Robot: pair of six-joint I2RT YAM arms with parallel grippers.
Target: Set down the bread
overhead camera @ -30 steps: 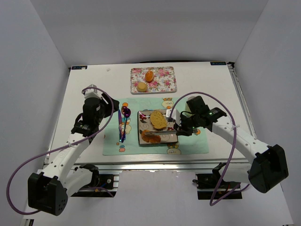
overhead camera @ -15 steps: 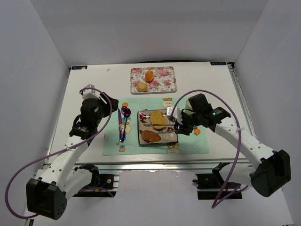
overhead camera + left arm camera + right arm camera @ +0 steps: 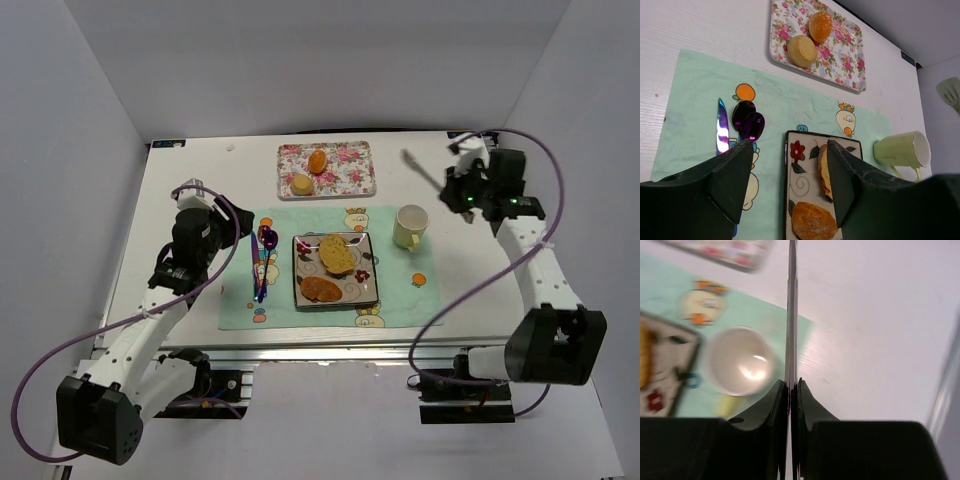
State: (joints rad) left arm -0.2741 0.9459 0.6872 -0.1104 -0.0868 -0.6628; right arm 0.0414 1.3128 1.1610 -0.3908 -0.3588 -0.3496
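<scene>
A square floral plate (image 3: 365, 290) on the green mat holds two toasted bread slices, one at the back (image 3: 337, 253) and one at the front left (image 3: 321, 288). In the left wrist view both slices, the back one (image 3: 824, 167) and the front one (image 3: 812, 222), lie on the plate (image 3: 800, 185). My left gripper (image 3: 238, 224) is open and empty, left of the plate; it is also in its own view (image 3: 790, 145). My right gripper (image 3: 458, 187) is raised at the far right, shut on thin metal tongs (image 3: 418, 167), seen edge-on (image 3: 791, 315) between its fingers (image 3: 793, 385).
A flowered tray (image 3: 350, 180) at the back holds an orange bun (image 3: 317, 160) and a yellow bun (image 3: 300, 185). A pale green mug (image 3: 410, 226) stands right of the plate. A purple spoon and knife (image 3: 262, 262) lie left of it on the mat (image 3: 400, 300).
My right gripper has left the plate and swung up to the far right with the tongs. The front bread slice now lies uncovered on the plate. The left arm barely moved.
</scene>
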